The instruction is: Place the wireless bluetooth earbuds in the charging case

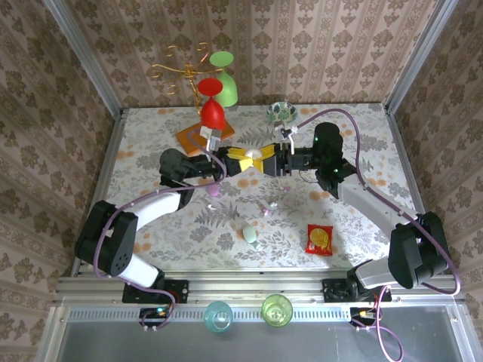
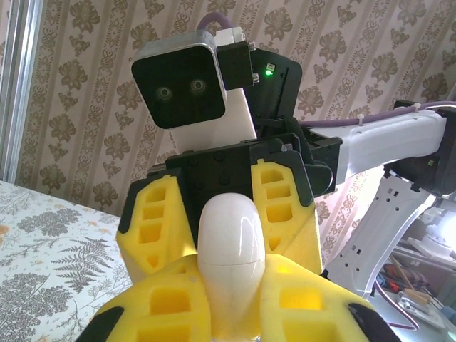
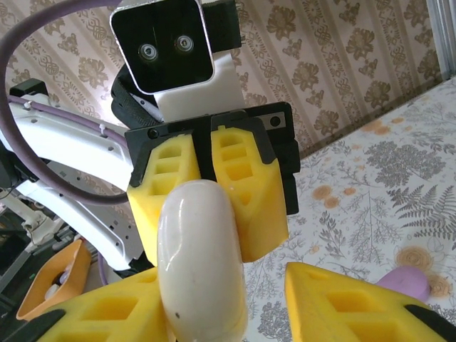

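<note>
The left gripper (image 1: 244, 161) and right gripper (image 1: 270, 161) met tip to tip above the middle of the patterned table (image 1: 362, 143). The white, pebble-shaped charging case (image 1: 257, 157) sat between them. The left gripper's yellow fingers (image 2: 171, 306) were clamped on the case's lower end, pressing it from both sides.

The right gripper's jaws stood apart. From its own wrist camera, one yellow finger (image 3: 107, 313) lay against the case. The other (image 3: 349, 303) was clear of it, with a gap of tablecloth showing between.

The earbuds lay loose on the cloth, on the base side of the meeting fingertips and apart from them. A tiny lilac one (image 1: 266, 210) was just below the right gripper's tips. A pale mint-white pair (image 1: 251, 236) lay further toward the bases.

A larger lilac piece (image 1: 213, 191) sat under the left gripper's wrist; whether it was a bud or a case could not be told.

A red snack packet (image 1: 319, 239) with a yellow design lay on the right gripper's side, well apart from the fingers. Its print was too small to read. No lettering showed on the case's glossy shell.
</note>
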